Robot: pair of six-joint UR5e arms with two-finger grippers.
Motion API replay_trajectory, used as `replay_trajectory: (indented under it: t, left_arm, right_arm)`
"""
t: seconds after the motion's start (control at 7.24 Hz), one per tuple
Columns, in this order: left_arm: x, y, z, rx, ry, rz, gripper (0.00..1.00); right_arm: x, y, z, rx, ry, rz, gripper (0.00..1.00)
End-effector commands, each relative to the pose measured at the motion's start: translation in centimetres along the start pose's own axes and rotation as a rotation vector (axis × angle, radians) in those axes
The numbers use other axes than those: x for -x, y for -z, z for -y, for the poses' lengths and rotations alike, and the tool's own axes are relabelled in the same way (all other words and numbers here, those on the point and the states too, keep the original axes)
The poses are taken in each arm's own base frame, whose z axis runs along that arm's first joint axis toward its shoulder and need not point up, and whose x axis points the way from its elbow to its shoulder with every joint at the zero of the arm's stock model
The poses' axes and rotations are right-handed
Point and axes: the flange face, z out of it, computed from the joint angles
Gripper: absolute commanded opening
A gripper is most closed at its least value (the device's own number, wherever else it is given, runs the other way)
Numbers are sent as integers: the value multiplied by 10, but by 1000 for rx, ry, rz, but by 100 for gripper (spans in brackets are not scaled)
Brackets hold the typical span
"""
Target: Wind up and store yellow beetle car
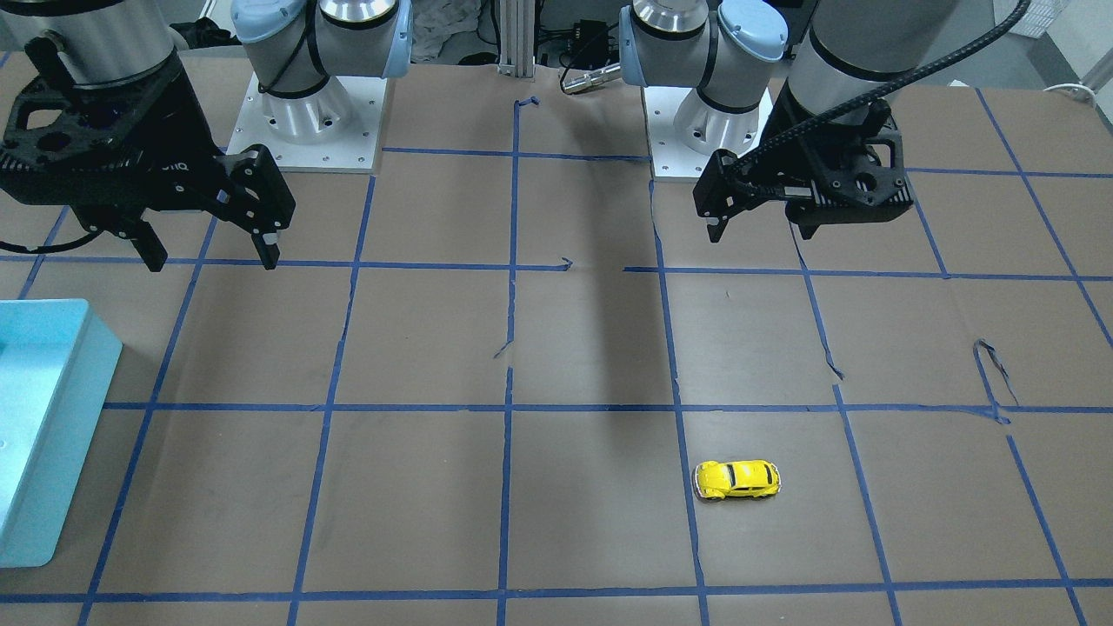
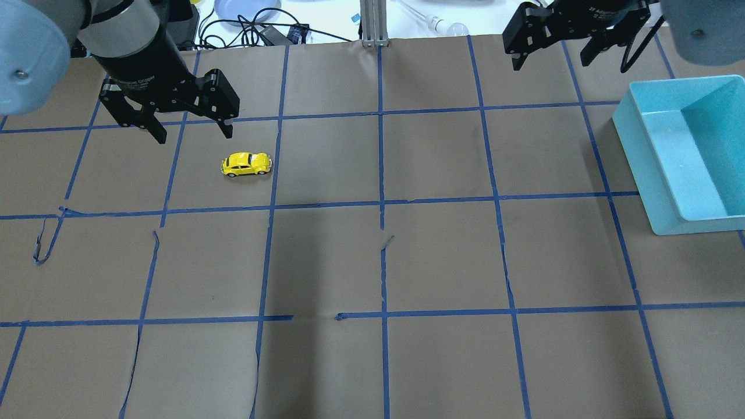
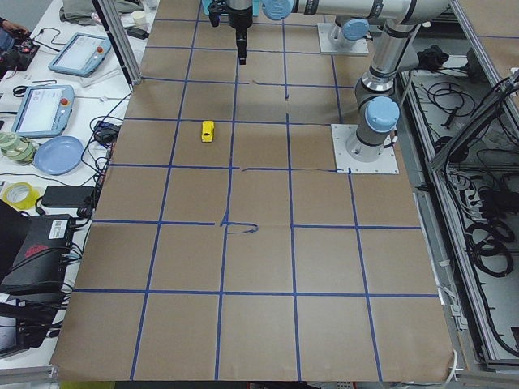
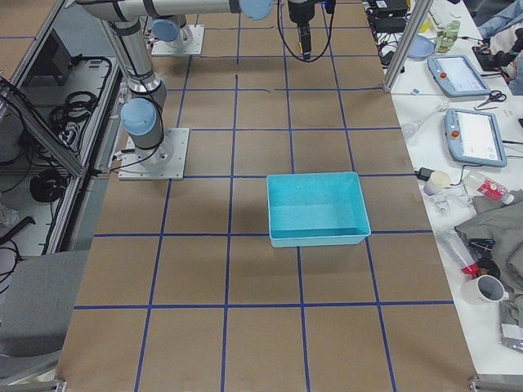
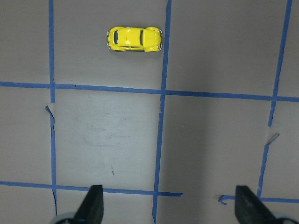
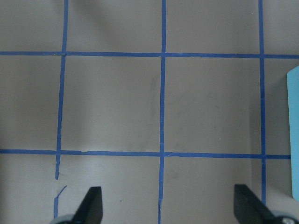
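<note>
While the yellow car (image 2: 247, 164) stands on its wheels on the brown paper of the table (image 2: 442, 262), just beside a blue tape line (image 2: 272, 169), we see the left gripper (image 2: 194, 135) hanging in the air clear of it, fingers spread wide and holding nothing. We find the right gripper (image 2: 550, 61) likewise spread and empty, raised near the teal bin (image 2: 640, 163). The car lies on the robot's left half, well apart from that bin.
</note>
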Motion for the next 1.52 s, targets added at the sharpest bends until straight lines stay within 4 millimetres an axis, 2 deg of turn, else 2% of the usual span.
replay_trajectory:
  t: [0.0, 0.14, 0.97, 1.38]
  left_arm:
    - [0, -2, -2, 5, -2, 1, 100]
    - [0, -2, -2, 0, -2, 1, 100]
    - [1, -8, -1, 8, 1, 2, 100]
    - [2, -4, 2, -12, 2, 0, 100]
  right_arm:
    - [1, -1, -12, 108, -2, -3, 100]
    - [-1, 3, -10, 108, -2, -6, 100]
    - [2, 1, -10, 102, -1, -7, 100]
    - [1, 1, -10, 102, 3, -9, 100]
